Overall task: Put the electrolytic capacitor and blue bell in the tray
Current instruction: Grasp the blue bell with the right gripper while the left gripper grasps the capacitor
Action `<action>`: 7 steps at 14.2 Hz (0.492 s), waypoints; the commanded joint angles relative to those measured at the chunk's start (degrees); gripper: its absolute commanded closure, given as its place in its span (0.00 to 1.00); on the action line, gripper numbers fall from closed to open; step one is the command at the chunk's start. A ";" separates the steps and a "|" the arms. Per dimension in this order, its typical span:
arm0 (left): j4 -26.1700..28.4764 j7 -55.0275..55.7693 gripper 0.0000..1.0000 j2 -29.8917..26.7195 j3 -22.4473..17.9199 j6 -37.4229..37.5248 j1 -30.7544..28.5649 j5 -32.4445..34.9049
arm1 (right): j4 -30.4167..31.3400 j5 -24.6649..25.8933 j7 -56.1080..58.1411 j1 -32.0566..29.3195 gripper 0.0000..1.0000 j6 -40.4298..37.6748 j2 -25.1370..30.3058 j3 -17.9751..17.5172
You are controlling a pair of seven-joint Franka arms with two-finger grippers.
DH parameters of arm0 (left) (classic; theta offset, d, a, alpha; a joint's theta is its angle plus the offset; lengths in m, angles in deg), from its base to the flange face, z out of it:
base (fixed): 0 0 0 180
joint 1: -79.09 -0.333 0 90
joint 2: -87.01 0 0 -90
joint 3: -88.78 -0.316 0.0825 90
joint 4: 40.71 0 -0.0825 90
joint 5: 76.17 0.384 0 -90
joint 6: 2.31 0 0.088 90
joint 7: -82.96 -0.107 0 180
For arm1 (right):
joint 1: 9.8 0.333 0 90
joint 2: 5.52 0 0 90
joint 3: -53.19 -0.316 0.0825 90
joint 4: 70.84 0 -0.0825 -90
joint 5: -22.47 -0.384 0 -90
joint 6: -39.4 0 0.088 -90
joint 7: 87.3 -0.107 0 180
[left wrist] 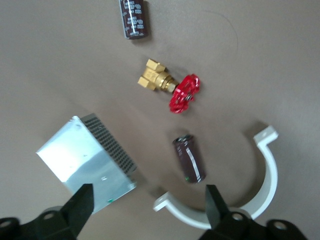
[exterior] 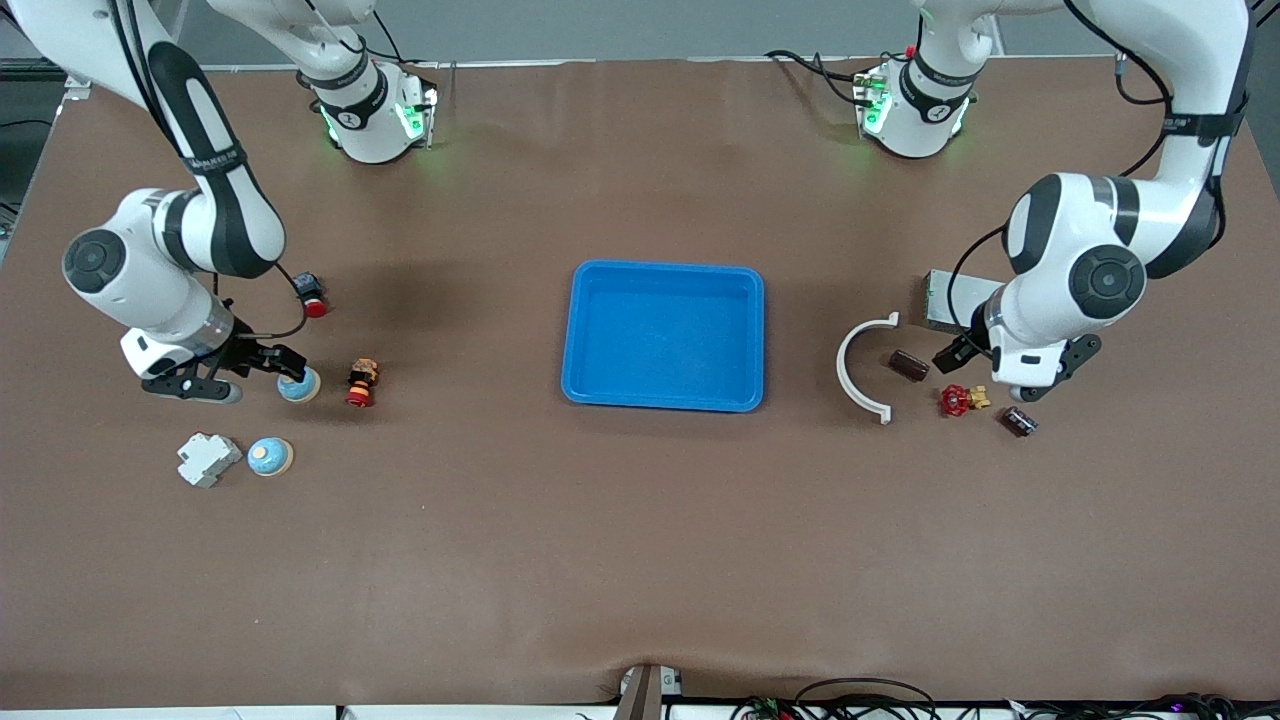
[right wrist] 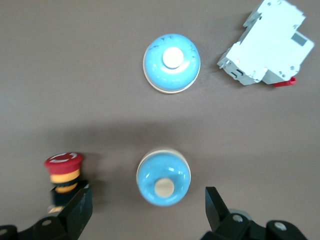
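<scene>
The blue tray point(exterior: 665, 335) lies empty at mid-table. One blue bell point(exterior: 298, 384) stands toward the right arm's end, and a second blue bell point(exterior: 270, 456) is nearer the front camera. My right gripper point(exterior: 265, 376) is open, well above the first bell. In the right wrist view this bell point(right wrist: 163, 177) sits just ahead of my open right gripper point(right wrist: 147, 210). A dark electrolytic capacitor point(exterior: 909, 365) lies toward the left arm's end. My left gripper point(exterior: 955, 352) is open beside it. In the left wrist view the capacitor point(left wrist: 190, 159) is just ahead of my left gripper point(left wrist: 148, 205).
A second capacitor point(exterior: 1019, 421), a red-handled brass valve point(exterior: 960, 399), a white curved clamp point(exterior: 865, 365) and a grey metal box point(exterior: 950, 298) crowd the left gripper. A red emergency button point(exterior: 362, 383), a small red switch point(exterior: 312, 298) and a white breaker point(exterior: 207, 459) lie near the bells.
</scene>
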 commanded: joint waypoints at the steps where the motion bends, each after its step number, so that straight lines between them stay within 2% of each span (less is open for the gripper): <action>1: 2.01 5.69 0.10 1.80 0.46 -6.38 0.28 -0.53 | -0.01 -0.03 1.43 -1.38 0.00 4.60 -3.77 -0.61; 7: 3.42 8.43 0.19 8.04 0.46 -16.23 0.20 -0.62 | -0.10 -0.03 1.34 -1.47 0.00 9.09 -8.52 -0.61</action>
